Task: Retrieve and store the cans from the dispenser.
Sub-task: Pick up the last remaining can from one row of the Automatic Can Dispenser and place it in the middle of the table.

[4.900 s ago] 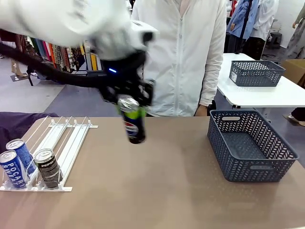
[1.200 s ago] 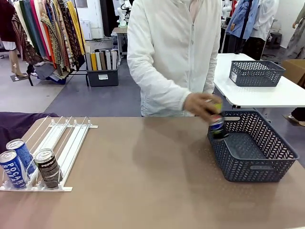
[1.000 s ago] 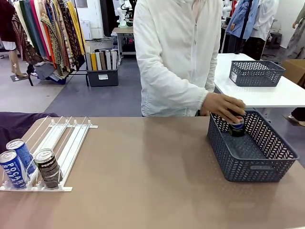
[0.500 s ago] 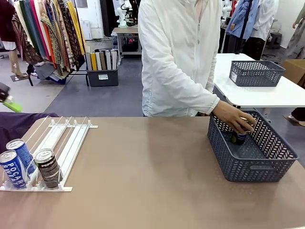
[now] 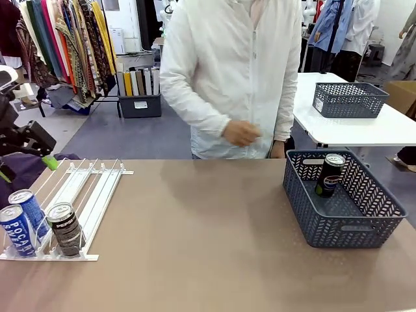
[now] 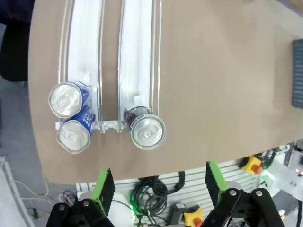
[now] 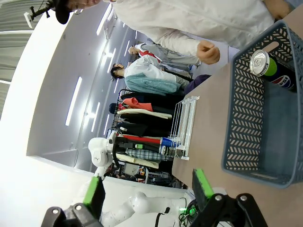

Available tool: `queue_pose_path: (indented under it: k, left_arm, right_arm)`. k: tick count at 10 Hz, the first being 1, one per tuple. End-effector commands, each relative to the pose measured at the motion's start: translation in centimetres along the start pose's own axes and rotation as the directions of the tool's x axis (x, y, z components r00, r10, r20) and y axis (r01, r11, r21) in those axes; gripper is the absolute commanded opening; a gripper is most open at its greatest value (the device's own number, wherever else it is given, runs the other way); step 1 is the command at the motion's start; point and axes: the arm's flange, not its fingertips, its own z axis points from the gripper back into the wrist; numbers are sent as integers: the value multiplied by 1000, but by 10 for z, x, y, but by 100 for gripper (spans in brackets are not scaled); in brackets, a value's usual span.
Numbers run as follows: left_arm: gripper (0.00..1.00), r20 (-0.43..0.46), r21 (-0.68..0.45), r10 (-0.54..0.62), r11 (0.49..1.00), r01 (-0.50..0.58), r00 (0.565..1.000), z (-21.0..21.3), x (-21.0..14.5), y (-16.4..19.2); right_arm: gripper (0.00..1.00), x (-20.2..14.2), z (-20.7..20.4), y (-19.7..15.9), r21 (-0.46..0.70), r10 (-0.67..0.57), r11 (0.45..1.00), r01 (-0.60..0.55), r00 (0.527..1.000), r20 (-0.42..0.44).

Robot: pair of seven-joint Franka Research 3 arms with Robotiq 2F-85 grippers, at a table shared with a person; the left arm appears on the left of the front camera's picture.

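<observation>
Three cans stand at the near end of the white dispenser (image 5: 97,188): two blue ones (image 5: 16,229) (image 5: 29,209) and a black Pepsi can (image 5: 64,227). Another black Pepsi can (image 5: 329,174) stands upright inside the dark blue basket (image 5: 354,227). My left gripper (image 5: 26,168) hangs open at the far left, above and behind the dispenser's cans. From the left wrist, its green pads (image 6: 103,188) are spread wide, with the black can (image 6: 147,132) and the blue cans (image 6: 66,99) (image 6: 73,135) below them. My right gripper (image 7: 147,191) is open and holds nothing, off from the basket (image 7: 246,118).
A person in a white jacket stands at the far side, one hand (image 5: 240,133) held above the table's back edge. A purple cloth (image 5: 23,170) lies left of the dispenser. The brown tabletop (image 5: 208,240) lies bare between dispenser and basket.
The person has set the Pepsi can down in the basket and pulled the hand back toward the body. My left gripper has moved from near the middle out to the far left.
</observation>
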Motion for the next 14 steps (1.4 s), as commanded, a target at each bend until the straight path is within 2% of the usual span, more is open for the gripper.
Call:
queue_pose_path:
  k: [1, 2, 3, 5, 7, 9, 12, 14]
  left_arm:
    - [100, -14, -18, 11, 1000, -11, 1000, 6, -4, 8]
    - [100, 0, 0, 0, 1000, 0, 1000, 0, 0, 0]
    - [100, -22, -4, -87, 996, 87, 996, -22, 1, -11]
    - [100, -13, 53, -52, 997, 52, 999, -66, 12, -17]
    - [100, -45, 126, 3, 992, 2, 999, -101, 25, -11]
    - [100, -4, 188, 41, 981, -39, 999, -119, 28, -9]
    - [100, -113, 188, 66, 981, -43, 991, -147, 26, 4]
    - [100, -135, 194, 71, 980, -44, 988, -157, 18, 7]
  right_arm:
    - [100, -1, 1, 3, -6, 7, 1000, -7, 1000, -16]
    - [100, -1, 1, 3, -6, 7, 1000, -7, 1000, -16]
    - [100, -1, 1, 3, -6, 7, 1000, -7, 1000, -16]
    - [100, -1, 1, 3, -6, 7, 1000, -7, 1000, -16]
    - [100, -1, 1, 3, -6, 7, 1000, -7, 1000, -16]
    - [100, -1, 1, 3, -6, 7, 1000, -7, 1000, -16]
    - [100, -1, 1, 3, -6, 7, 1000, -7, 1000, -16]
    - [100, -1, 1, 3, -6, 7, 1000, -7, 1000, -16]
